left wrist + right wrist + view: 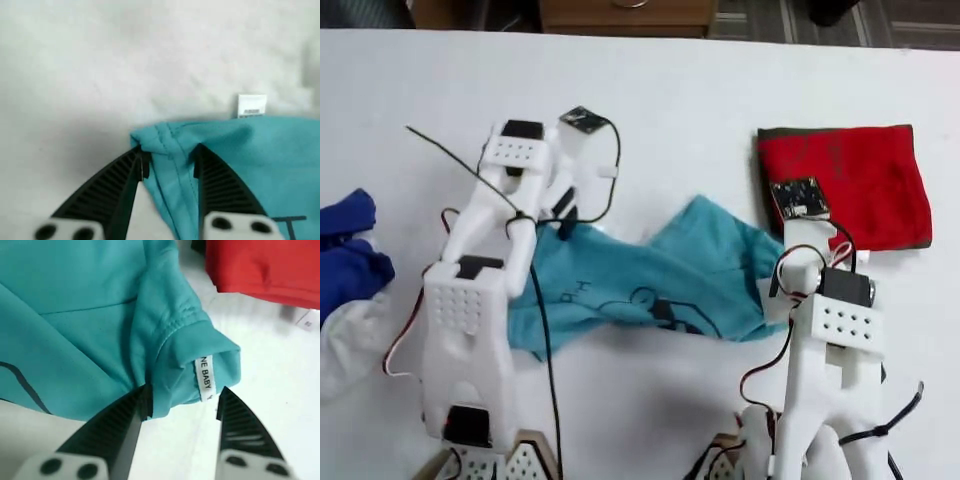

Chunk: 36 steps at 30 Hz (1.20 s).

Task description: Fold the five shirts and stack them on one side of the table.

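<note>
one down: red shirt [850,185] folded upper right. teal shirt [650,280] rumpled, left gripper [170,157], right gripper [183,400] gaping astride hems. blue shirt [350,250] heaped left.

A makeshift robotics workspace set up in an ordinary room is suggested. Two white printed arms, the left arm [470,300] and the right arm [835,350], are mounted with exposed wiring [546,330] at a white-covered surface [720,80]. Behind it, a wooden drawer unit [625,15] and striped flooring [790,18] are seen.
</note>
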Motion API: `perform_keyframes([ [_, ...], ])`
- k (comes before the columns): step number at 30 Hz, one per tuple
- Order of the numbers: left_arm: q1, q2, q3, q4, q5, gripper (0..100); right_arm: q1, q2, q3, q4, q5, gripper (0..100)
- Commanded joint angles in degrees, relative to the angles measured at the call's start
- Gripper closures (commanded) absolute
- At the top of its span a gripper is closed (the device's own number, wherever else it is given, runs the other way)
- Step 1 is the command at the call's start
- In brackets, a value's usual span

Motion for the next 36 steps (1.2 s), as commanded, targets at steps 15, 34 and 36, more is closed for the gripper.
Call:
perform_keyframes([
  [15, -1.1, -17.0, -0.8, 15.6, 0.1, 97, -0.6, -1.5, -7.7, -2.5, -7.5, 78.4],
  [34, -20.3, -56.0, 37.1, 17.1, -11.3, 97, -18.9, 33.5, -50.7, 8.6, -13.5, 78.3],
  [36, -22.9, -57.3, 40.5, 17.1, -13.5, 97, -21.9, 39.3, -55.8, 10.6, -13.5, 78.3],
])
